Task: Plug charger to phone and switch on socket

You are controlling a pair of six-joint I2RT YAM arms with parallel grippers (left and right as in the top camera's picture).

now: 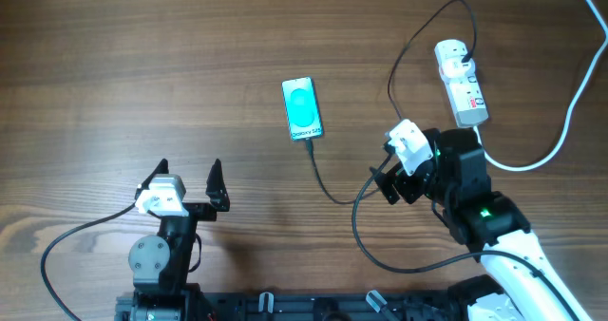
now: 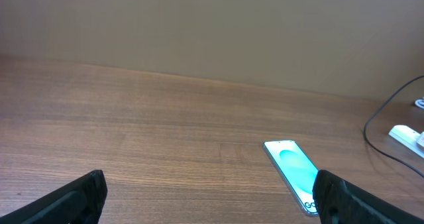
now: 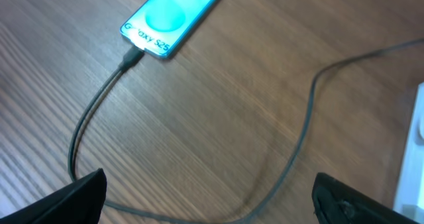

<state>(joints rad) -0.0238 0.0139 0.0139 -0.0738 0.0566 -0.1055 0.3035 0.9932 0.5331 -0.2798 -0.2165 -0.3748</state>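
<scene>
Lying flat on bench (image 1: 142, 55): phone (image 1: 302, 109), with charger (image 1: 328, 183) plug seated in its text end. Socket (image 1: 461, 84) well right of phone. Both released: left hand (image 1: 189, 167) below-left of phone, right hand (image 3: 205, 184) lower right.

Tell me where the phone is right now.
In the overhead view the phone lies flat near the middle of the table, left of the socket, with the charger plugged into its near end.

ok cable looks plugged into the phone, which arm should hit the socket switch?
Right. The socket lies far to the right, just beyond the right gripper, which is open and empty. The left gripper sits on the other side of the phone and would likely have to cross the charger cable.
</scene>
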